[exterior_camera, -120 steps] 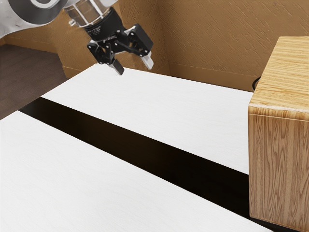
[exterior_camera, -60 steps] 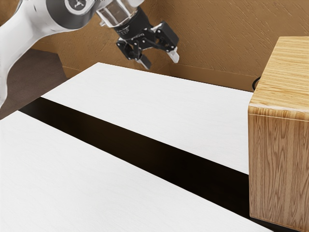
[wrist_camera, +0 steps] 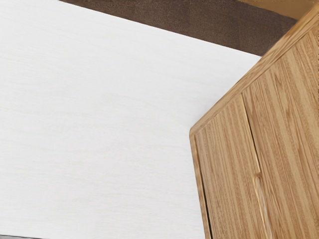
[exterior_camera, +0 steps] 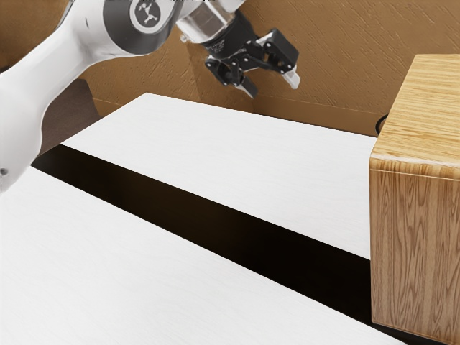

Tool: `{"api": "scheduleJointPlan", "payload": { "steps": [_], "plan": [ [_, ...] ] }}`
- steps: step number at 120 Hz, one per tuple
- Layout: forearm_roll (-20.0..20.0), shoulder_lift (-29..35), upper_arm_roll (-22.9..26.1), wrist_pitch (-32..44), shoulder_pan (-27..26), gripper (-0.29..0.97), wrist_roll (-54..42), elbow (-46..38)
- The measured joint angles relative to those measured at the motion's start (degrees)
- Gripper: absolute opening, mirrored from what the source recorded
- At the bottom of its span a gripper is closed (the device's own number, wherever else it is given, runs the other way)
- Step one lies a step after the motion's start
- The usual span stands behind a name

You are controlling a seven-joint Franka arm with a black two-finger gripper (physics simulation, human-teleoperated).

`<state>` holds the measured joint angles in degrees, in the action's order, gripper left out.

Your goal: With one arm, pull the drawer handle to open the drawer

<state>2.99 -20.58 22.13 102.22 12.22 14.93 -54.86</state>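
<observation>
1. Claw (exterior_camera: 269,81) hangs in the air above the far edge of the white tabletop (exterior_camera: 237,158), close to the brown wall (exterior_camera: 338,50). Its two fingers stand apart with nothing between them, so it is gripping nothing.
2. Toward the exterior view's right, at the tabletop's edge, stands the wooden cabinet (exterior_camera: 413,201), well apart from the claw. That view shows its top and one plain side, without any handle.
3. Seen from the wrist, the cabinet (wrist_camera: 234,164) lies ahead of the hand, resting on the white surface. A seam runs along its face, and just beside the seam is a slim, wood-coloured ridge (wrist_camera: 258,195) that I take to be the drawer handle, though it is too faint to be sure.
4. On that face the panels look flush with each other, with no gap along the seam, so I judge the drawer to be closed.
5. As for progress, no part of the pulling is done, and the arm (exterior_camera: 65,65) is at the approach step.
6. What is left is nearly everything:
   - carry the claw across the tabletop to the cabinet's face;
   - line the open fingers up on either side of the handle;
   - close on it;
   - draw it straight out from the cabinet.
</observation>
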Motion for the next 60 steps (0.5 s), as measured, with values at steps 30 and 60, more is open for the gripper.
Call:
{"api": "scheduleJointPlan", "payload": {
  "steps": [30, 60],
  "plan": [
    [-0.7, -3.5, 0.1, 4.6, -4.7, 0.66, 0.2, 1.8],
    [-1.8, -4.3, 0.6, 7.9, -6.3, 0.66, 0.5, 1.3]
  ]
}}
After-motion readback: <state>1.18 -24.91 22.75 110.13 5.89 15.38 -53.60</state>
